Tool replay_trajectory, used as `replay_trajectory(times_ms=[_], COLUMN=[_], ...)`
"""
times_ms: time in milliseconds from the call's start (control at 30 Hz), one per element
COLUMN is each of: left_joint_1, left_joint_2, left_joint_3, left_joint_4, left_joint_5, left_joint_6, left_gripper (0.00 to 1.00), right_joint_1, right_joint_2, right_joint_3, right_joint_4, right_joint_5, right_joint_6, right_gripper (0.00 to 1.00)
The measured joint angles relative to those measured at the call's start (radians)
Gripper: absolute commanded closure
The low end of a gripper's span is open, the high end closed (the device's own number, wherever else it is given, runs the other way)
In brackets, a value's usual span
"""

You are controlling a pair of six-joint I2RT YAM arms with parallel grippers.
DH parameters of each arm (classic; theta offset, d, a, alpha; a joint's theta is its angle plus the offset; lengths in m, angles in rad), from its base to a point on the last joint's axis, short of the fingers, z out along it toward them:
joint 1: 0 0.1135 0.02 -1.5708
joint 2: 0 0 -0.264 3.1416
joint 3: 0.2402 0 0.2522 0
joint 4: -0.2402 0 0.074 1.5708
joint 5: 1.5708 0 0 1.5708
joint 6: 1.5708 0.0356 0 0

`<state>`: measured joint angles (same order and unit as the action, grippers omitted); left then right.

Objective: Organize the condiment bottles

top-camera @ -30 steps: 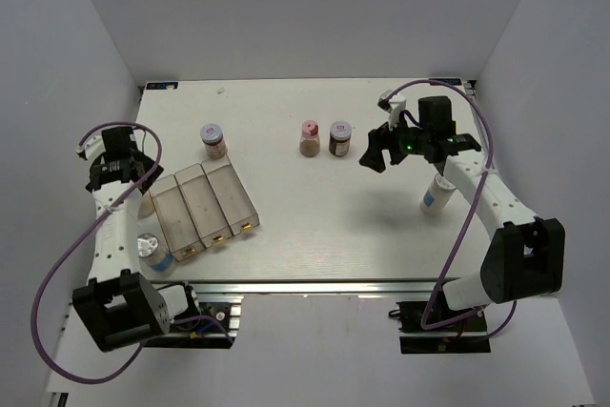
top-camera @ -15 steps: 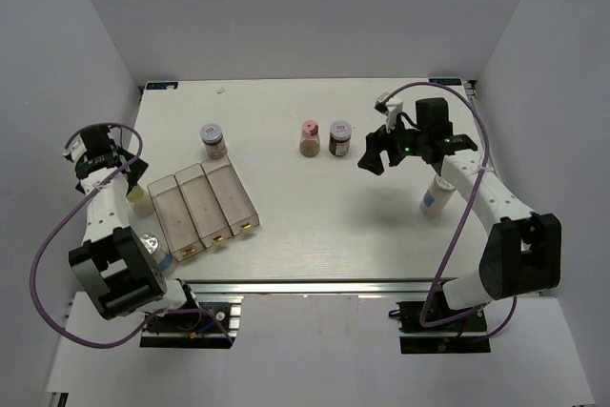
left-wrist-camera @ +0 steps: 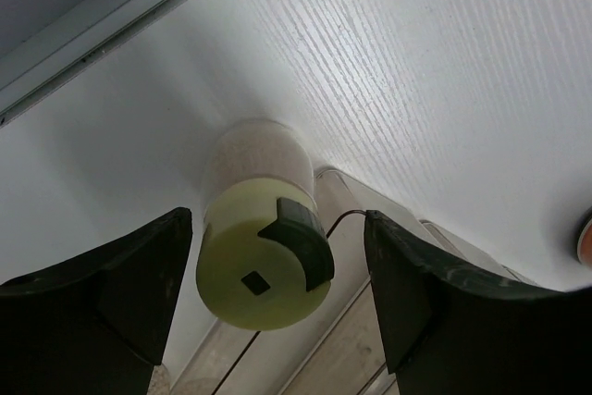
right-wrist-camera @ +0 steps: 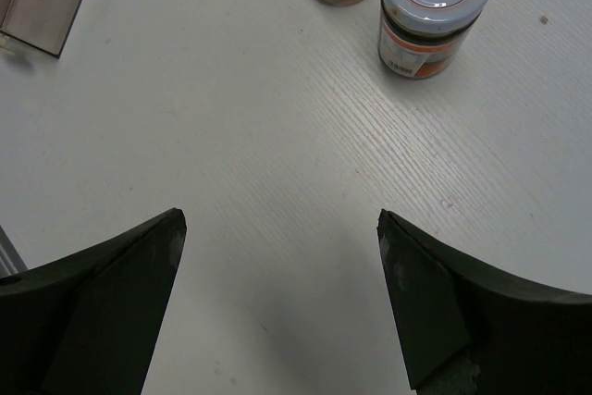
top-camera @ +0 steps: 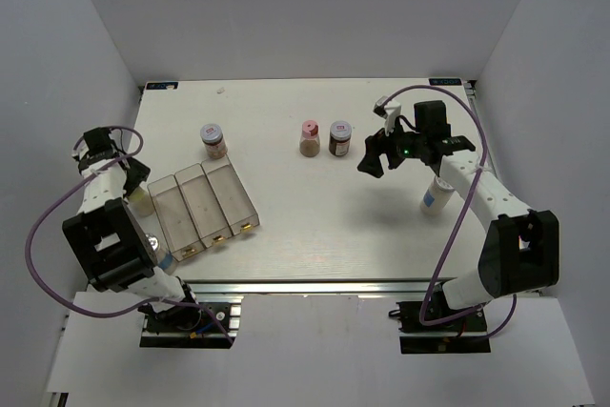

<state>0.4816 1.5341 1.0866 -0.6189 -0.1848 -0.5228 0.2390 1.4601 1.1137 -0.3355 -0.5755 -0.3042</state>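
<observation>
- Left tool [left-wrist-camera: 277,233]: at the left edge of the tabletop [top-camera: 315,226], jaws apart and straddling the yellow-lidded bottle [left-wrist-camera: 264,270]. A clear gap shows at the right finger; the left finger sits very near the lid, and contact cannot be made out.
- The yellow-lidded bottle stands upright just beside the left wall of the clear tray [top-camera: 217,204], outside it.
- A silver-lidded bottle [top-camera: 152,251] with a blue label stands near the tray's front left corner, partly hidden by the left arm.
- The tray lies at an angle, with three long compartments and no bottle in any of them.
- A silver-lidded bottle with a tan body [top-camera: 213,140] stands upright behind the tray, apart from it.
- Mid-tabletop, the pink-lidded bottle [top-camera: 310,137] and the dark brown bottle [top-camera: 339,138] stand side by side, close together.
- Right tool [top-camera: 374,152]: jaws spread wide and empty, over bare tabletop just right of the dark brown bottle.
- The white bottle with a blue label [top-camera: 435,195] stands beside the right arm, well apart from the others.
</observation>
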Motion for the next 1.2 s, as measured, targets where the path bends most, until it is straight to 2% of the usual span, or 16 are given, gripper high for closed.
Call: replay_trajectory(times_ms=[133,233,267,367,600,900,1200], left_joint_1=[0.0,0.0,0.0,0.0,0.0,0.0,0.0], left_joint_2=[0.019,0.019,0.019,0.018,0.009,-0.035,-0.163], left_joint_3=[0.02,0.025,0.025,0.025,0.025,0.113,0.159], left_joint_4=[-0.001,0.0,-0.002,-0.002,-0.011,-0.085,-0.111], left_joint_5=[0.007,0.006,0.004,0.001,-0.004,-0.042,-0.043], left_joint_6=[0.022,0.031,0.035,0.043,0.044,0.046,0.062], left_gripper=[0.24,0.37,0.45,0.54,0.67,0.72,0.75], right_joint_1=[0.0,0.0,0.0,0.0,0.0,0.0,0.0], right_joint_2=[0.0,0.0,0.0,0.0,0.0,-0.001,-0.002], right_joint_3=[0.0,-0.008,-0.012,-0.018,-0.023,-0.043,-0.06], right_joint_4=[0.003,0.003,0.003,0.002,0.006,0.023,0.04], right_joint_5=[0.0,0.0,0.0,0.0,0.0,-0.001,-0.008], right_joint_6=[0.0,0.0,0.0,0.0,0.0,0.002,0.01], right_gripper=[0.11,0.11,0.11,0.11,0.11,0.11,0.11])
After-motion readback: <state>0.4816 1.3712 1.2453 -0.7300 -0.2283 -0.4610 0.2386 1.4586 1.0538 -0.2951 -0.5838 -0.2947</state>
